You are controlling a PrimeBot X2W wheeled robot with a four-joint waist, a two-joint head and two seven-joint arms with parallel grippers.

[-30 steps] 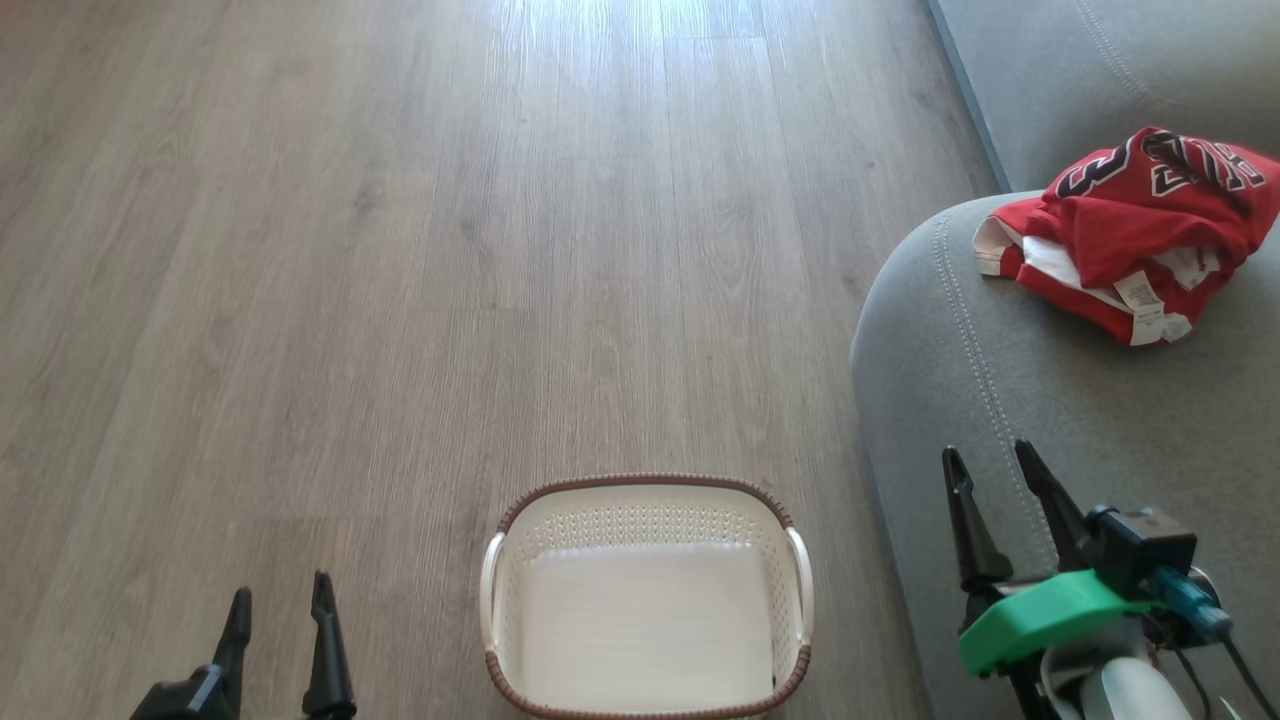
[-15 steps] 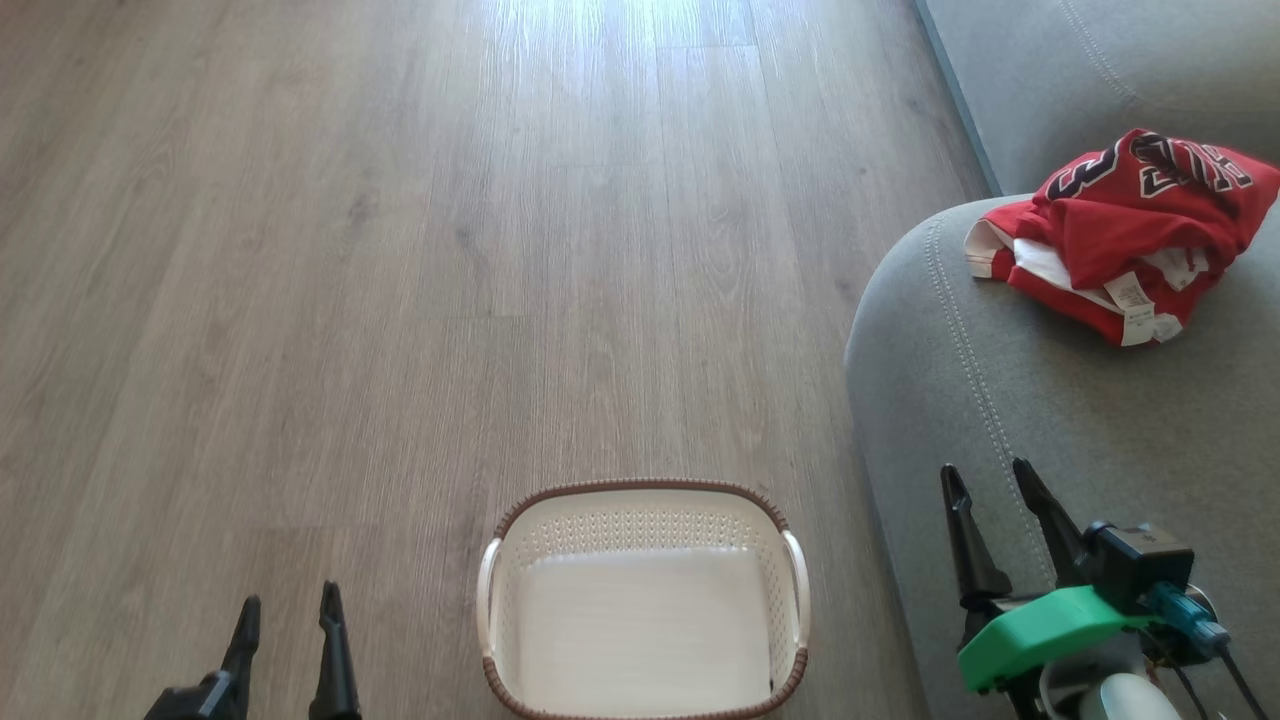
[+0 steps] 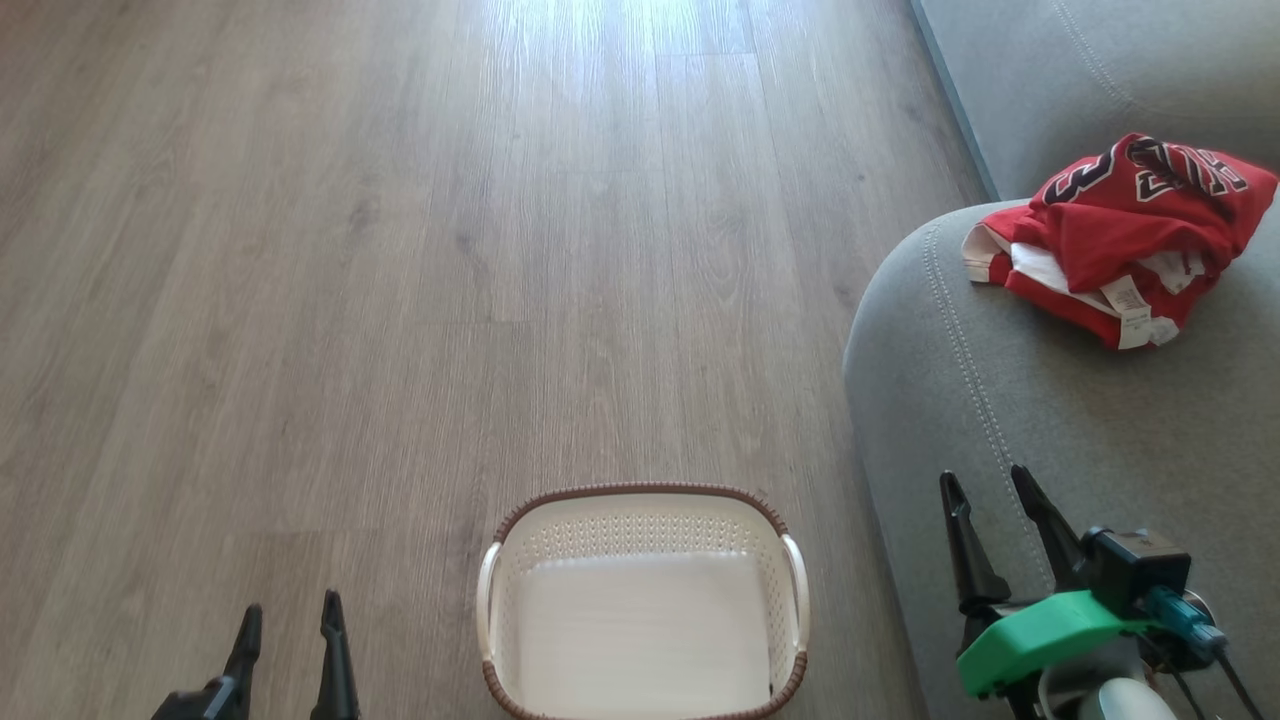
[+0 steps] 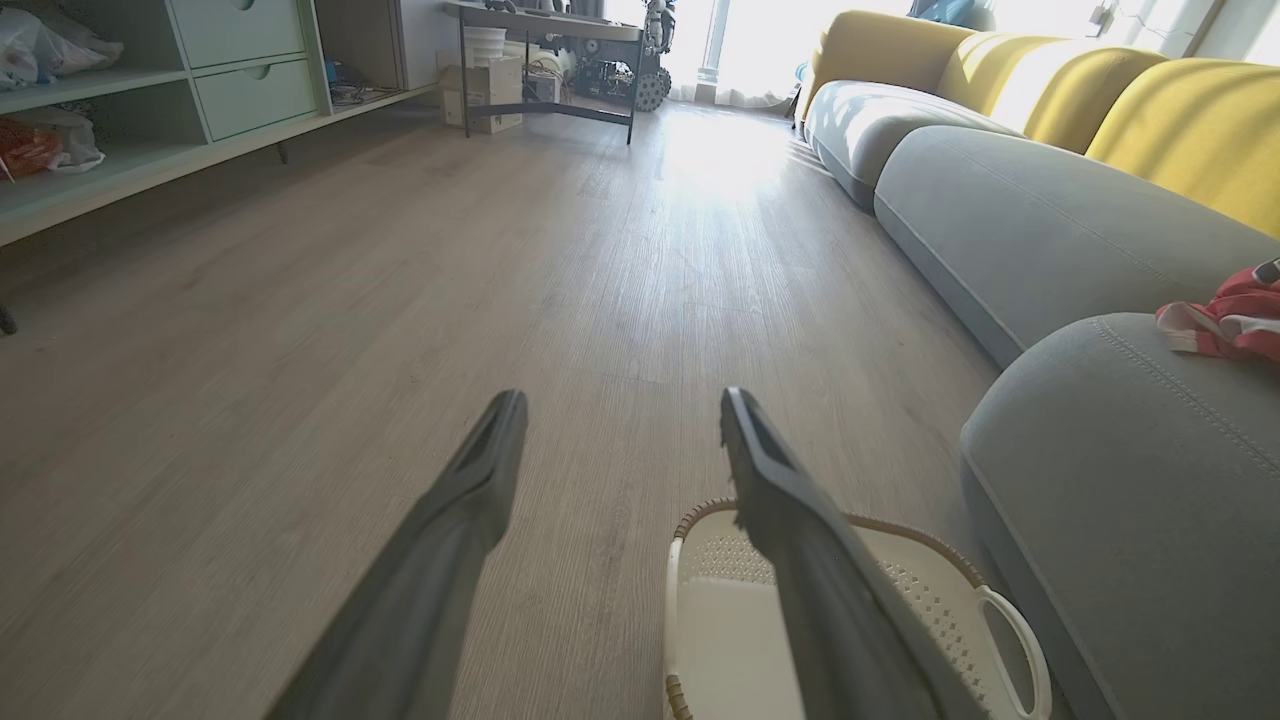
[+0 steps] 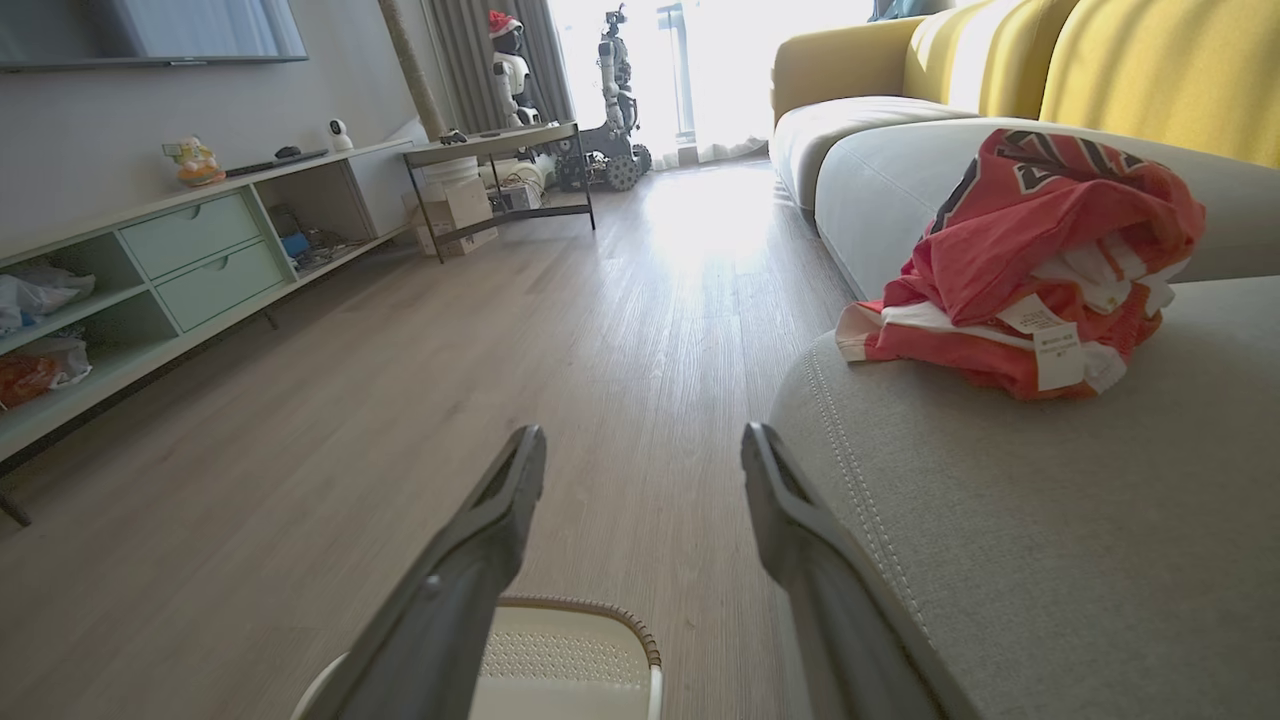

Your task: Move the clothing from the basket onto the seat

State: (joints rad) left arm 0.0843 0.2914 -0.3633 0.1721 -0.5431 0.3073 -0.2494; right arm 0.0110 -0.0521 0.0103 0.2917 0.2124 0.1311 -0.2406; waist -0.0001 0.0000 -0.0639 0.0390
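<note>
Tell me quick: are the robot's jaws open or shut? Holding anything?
Left gripper: jaws open, holding nothing.
Right gripper: jaws open, holding nothing.

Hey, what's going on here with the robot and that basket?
The red clothing lies in a crumpled heap on the grey seat, and the basket stands empty on the wooden floor beside it. Both of the robot's grippers are open and hold nothing: the left gripper hangs over the floor left of the basket, the right gripper over the seat's edge. The job does not look done.
</note>
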